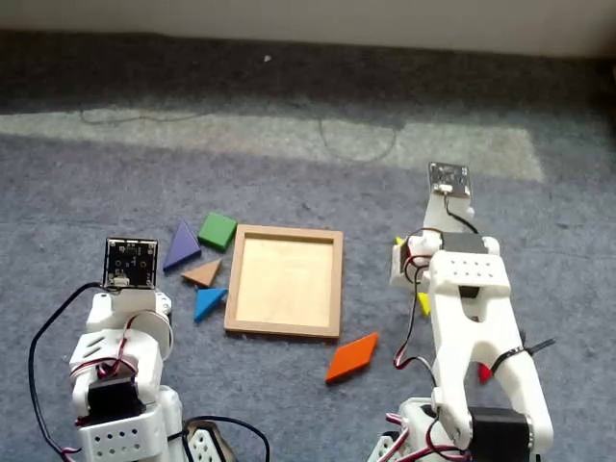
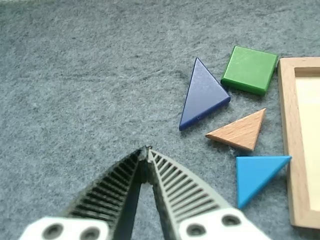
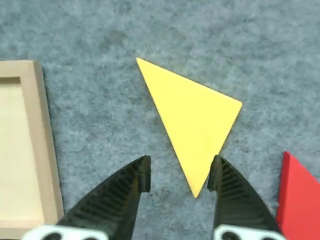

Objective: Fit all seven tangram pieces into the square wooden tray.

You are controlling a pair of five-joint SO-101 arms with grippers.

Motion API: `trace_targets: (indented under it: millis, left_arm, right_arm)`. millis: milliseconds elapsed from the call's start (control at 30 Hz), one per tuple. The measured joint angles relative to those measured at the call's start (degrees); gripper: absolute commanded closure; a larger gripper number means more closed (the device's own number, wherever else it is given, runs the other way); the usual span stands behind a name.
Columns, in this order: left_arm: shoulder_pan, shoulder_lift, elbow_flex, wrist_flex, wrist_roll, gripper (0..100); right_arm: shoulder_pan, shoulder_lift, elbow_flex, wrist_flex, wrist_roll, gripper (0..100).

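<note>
The square wooden tray (image 1: 285, 234) lies empty on the carpet. Beside its one edge lie a purple triangle (image 2: 202, 95), a green square (image 2: 249, 69), a wooden triangle (image 2: 239, 131) and a blue triangle (image 2: 254, 172). My left gripper (image 2: 146, 150) is shut, holds nothing, and points at bare carpet short of the purple triangle. On the tray's other side, my right gripper (image 3: 180, 164) is open over the narrow corner of a yellow triangle (image 3: 192, 112), one finger on each side. A red piece (image 3: 300, 195) lies just beyond it. An orange parallelogram (image 1: 352, 356) rests near the tray's front corner.
Grey carpet (image 1: 308, 144) covers the whole floor, with open room behind the tray. The right arm (image 1: 467, 289) hides most of the yellow triangle in the high view. Cables (image 1: 48, 337) loop beside the left arm's base.
</note>
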Motion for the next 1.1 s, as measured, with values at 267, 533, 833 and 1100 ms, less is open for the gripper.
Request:
trace_targets:
  millis: [267, 533, 833, 1100]
  left_arm:
    - [0.0, 0.0, 0.0, 0.0, 0.0, 99]
    - [0.0, 0.0, 0.0, 0.0, 0.0, 99]
    - [0.0, 0.0, 0.0, 0.0, 0.0, 99]
    - [0.0, 0.0, 0.0, 0.0, 0.0, 99]
  right_arm:
    - [0.0, 0.0, 0.0, 0.0, 5.1, 63.7]
    - [-0.79, 0.35, 0.0, -2.55, 6.42, 63.7]
    - [-0.79, 17.67, -10.73, -2.64, 8.18, 63.7]
    - [-0.7, 26.11, -16.09, -2.64, 8.79, 63.8]
